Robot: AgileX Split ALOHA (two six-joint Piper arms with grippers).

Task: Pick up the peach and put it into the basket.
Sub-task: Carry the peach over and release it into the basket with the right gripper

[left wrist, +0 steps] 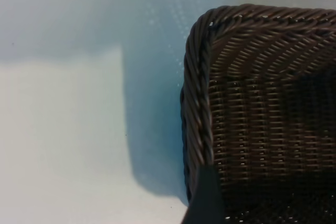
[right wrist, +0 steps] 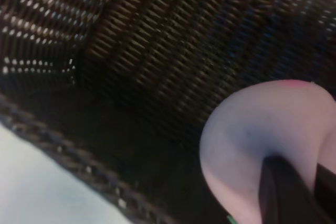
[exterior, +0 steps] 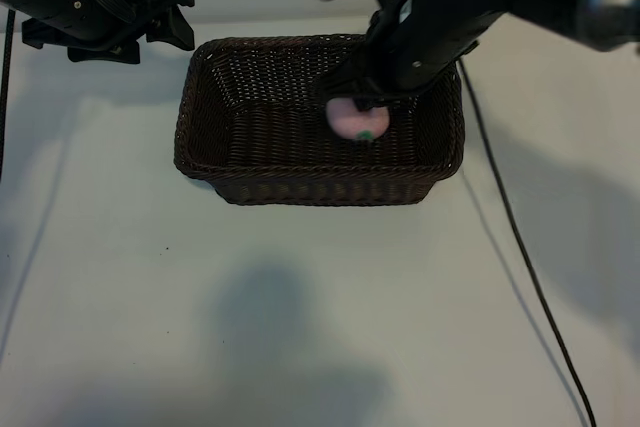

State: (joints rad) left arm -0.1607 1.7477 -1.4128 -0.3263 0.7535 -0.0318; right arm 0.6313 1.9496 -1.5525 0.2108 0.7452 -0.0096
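The peach [exterior: 354, 119] looks light, smooth and rounded, so it probably slips easily; a hold across its widest middle seems safest. The right gripper [exterior: 362, 103] is closed on it from above, holding it over the inside of the basket [exterior: 200, 97], near the far right part. The left gripper [exterior: 160, 19] is parked wide open beside the basket's far left corner, above the counter [exterior: 120, 267].
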